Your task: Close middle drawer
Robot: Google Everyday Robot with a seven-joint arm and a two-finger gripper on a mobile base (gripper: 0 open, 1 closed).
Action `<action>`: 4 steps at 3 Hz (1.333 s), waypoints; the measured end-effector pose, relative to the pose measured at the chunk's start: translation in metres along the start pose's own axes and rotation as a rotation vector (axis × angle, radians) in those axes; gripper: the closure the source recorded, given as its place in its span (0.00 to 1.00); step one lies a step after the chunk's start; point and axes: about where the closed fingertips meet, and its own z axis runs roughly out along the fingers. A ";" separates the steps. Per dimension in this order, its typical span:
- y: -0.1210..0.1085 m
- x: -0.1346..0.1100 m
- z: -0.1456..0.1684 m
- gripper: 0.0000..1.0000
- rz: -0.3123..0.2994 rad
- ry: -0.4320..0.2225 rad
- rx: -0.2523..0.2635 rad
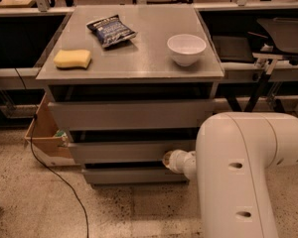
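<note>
A white bowl (186,48) stands upright at the right of the grey cabinet top (139,66), and only its own pale inner wall shows. Left of it on the same top lie a dark snack bag (111,31), toward the back, and a yellow sponge (72,59) near the left edge, all three well apart. At the left of the frame, beside the cabinet, an open cardboard box (43,139) sits on the speckled floor with a small greenish item (60,133) at its right edge. A dark cable (57,175) trails across the floor below it. The middle drawer (129,151) lies in the lower centre of the frame, between the taller drawer front (131,114) above and the smallest drawer front (134,175) below. Its long axis runs left to right, its plain front faces the camera, and a dark gap hides its tray. The gripper (171,159) meets the right end of that front, reaching from the white arm (243,177) at lower right; how the gripper is set is not visible.
</note>
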 end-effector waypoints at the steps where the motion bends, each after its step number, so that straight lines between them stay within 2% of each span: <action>1: 0.019 0.007 -0.009 1.00 0.017 0.005 -0.049; 2: 0.032 0.030 -0.055 1.00 0.057 0.039 -0.072; 3: 0.031 0.052 -0.138 1.00 0.097 0.079 -0.047; 4: 0.028 0.054 -0.143 1.00 0.100 0.081 -0.040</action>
